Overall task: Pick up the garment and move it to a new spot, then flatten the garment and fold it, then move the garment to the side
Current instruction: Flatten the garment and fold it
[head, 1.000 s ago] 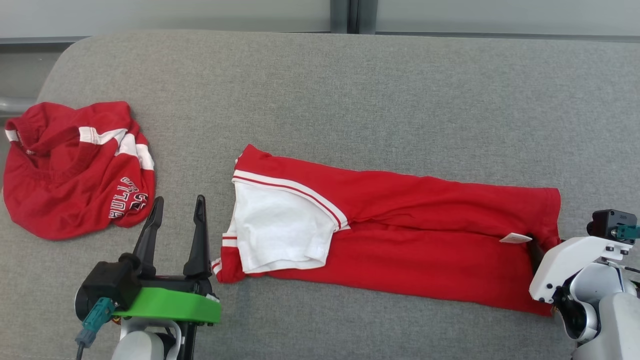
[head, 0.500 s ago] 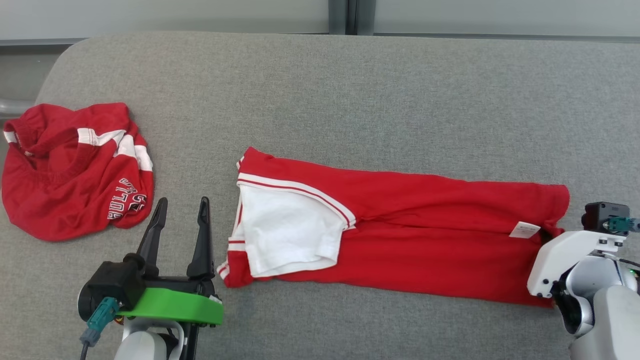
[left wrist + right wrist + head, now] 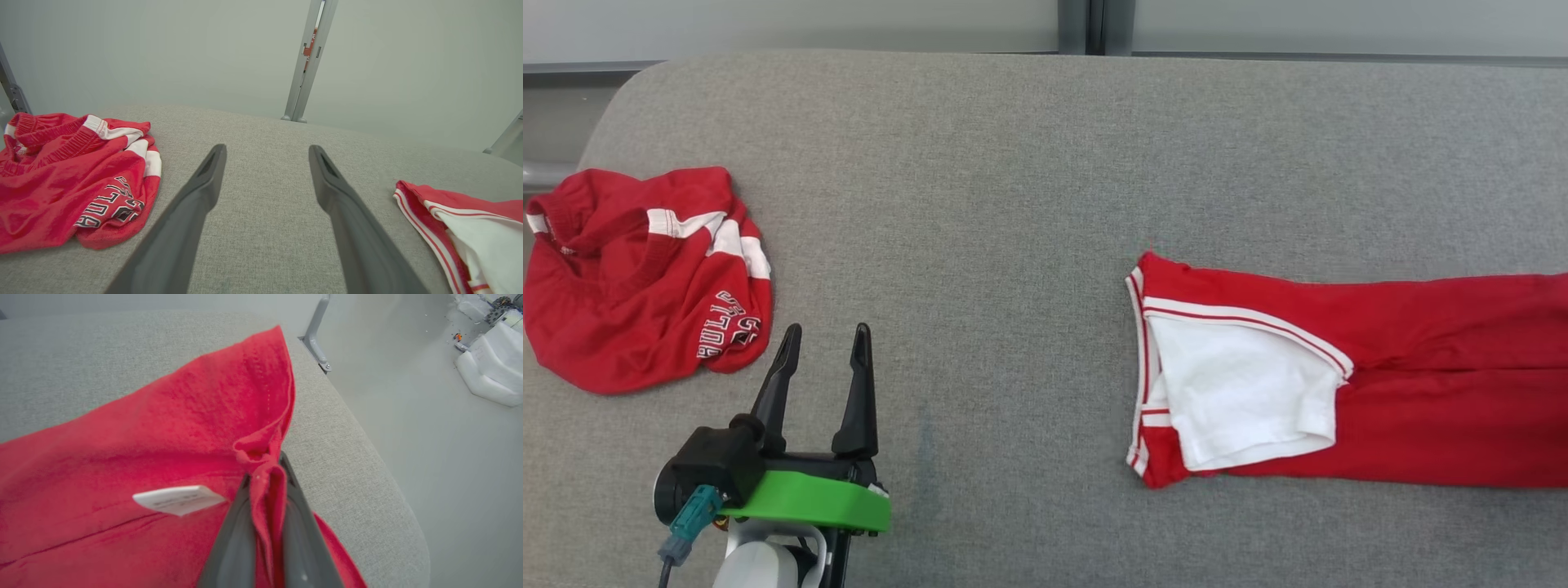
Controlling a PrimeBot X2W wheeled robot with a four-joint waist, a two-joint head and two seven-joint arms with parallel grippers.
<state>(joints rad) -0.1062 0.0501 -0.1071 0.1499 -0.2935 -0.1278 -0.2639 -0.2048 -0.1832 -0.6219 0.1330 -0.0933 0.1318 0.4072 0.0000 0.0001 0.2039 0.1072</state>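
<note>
The garment (image 3: pixel 1421 392) is a red shirt folded into a long strip with a white sleeve (image 3: pixel 1241 392) on top. It lies at the right of the grey padded table (image 3: pixel 1013 163) and runs past the head view's right edge. In the right wrist view my right gripper (image 3: pixel 265 473) is shut on a bunched bit of the garment's (image 3: pixel 163 433) hem, beside a white tag (image 3: pixel 177 499). My left gripper (image 3: pixel 827 335) stands open and holds nothing at the lower left, well apart from the garment. The left wrist view shows the left gripper (image 3: pixel 266 151) over bare fabric, the garment's (image 3: pixel 461 220) sleeve end to its right.
A second red garment with white stripes and lettering (image 3: pixel 637 278) lies crumpled at the table's left end, also visible from the left wrist as that red garment (image 3: pixel 61 179). The table's rounded right edge (image 3: pixel 367 437) is close to my right gripper, with floor and white items (image 3: pixel 490 367) beyond.
My right gripper has shut on the hem and dragged the garment far to the right across the table. The right arm has left the head view. The left gripper has stayed put.
</note>
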